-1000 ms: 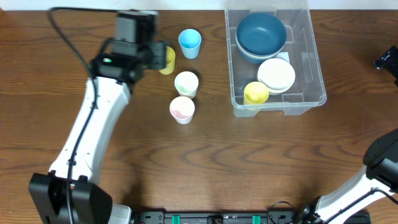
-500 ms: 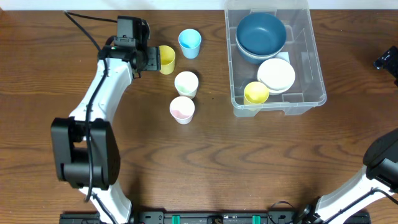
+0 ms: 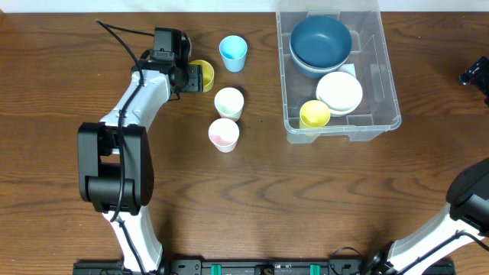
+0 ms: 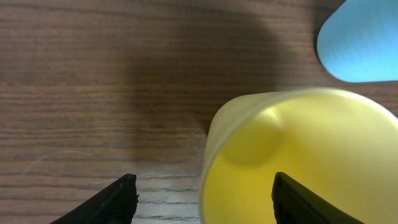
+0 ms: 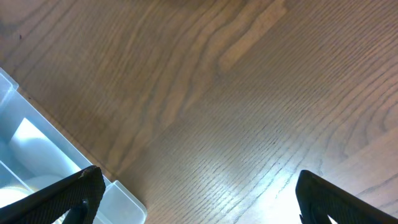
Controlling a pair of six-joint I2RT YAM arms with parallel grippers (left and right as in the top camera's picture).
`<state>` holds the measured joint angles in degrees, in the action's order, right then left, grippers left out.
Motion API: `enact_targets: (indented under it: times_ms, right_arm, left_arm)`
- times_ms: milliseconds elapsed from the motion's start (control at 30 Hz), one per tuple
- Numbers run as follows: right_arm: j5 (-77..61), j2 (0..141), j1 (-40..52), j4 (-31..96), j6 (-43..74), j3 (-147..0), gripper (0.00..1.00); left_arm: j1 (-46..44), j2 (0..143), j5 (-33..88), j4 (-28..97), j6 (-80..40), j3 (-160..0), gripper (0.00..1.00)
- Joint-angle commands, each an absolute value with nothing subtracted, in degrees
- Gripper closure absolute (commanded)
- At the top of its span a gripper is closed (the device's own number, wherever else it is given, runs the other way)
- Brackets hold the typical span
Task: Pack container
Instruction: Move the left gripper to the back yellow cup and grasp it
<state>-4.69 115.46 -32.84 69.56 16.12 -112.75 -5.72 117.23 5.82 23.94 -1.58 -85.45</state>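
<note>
The clear container (image 3: 393, 98) stands at the back right and holds a blue bowl (image 3: 321, 40), a white bowl (image 3: 339, 91) and a yellow cup (image 3: 314, 114). Its corner shows in the right wrist view (image 5: 37, 155). A second yellow cup (image 3: 205, 74) stands on the table at the back left. My left gripper (image 3: 192, 76) is open at this cup. In the left wrist view (image 4: 202, 186) one finger is over the cup's (image 4: 298, 137) inside and the other is over the table outside its wall. My right gripper (image 3: 475, 74) is open and empty over bare table (image 5: 198, 186), right of the container.
A blue cup (image 3: 233, 52), a white cup (image 3: 228, 102) and a pink cup (image 3: 223, 134) stand on the wooden table between the left gripper and the container. The blue cup's edge shows in the left wrist view (image 4: 360, 43).
My left arm has come down and in toward the yellow cup on the table, and its fingers now straddle the cup's wall. The right arm and the container have not moved.
</note>
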Motion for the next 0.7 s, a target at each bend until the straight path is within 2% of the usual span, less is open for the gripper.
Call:
enact_targets:
  times_ms: [0, 67, 200, 233, 433, 667]
  right_arm:
    - [-4.9, 114.7, -33.0, 69.6, 16.7, -112.7, 0.01]
    - [-4.9, 114.7, -33.0, 69.6, 16.7, -112.7, 0.01]
    - [-4.9, 114.7, -33.0, 69.6, 16.7, -112.7, 0.01]
    - [-4.9, 114.7, -33.0, 69.6, 16.7, -112.7, 0.01]
    - [-4.9, 114.7, -33.0, 69.6, 16.7, -112.7, 0.01]
    - [-4.9, 114.7, -33.0, 69.6, 16.7, -112.7, 0.01]
  left_arm:
    - [-5.5, 117.6, 6.1, 23.9, -2.1, -85.5, 0.36]
    - [-5.5, 117.6, 6.5, 23.9, -2.1, -85.5, 0.5]
    - [-5.5, 117.6, 7.5, 23.9, -2.5, -85.5, 0.9]
    - [-5.5, 117.6, 7.5, 23.9, -2.6, -85.5, 0.94]
    - [-5.4, 114.8, 6.8, 26.2, -0.9, -88.3, 0.94]
    - [-7.0, 99.4, 8.7, 36.5, -0.5, -97.6, 0.94]
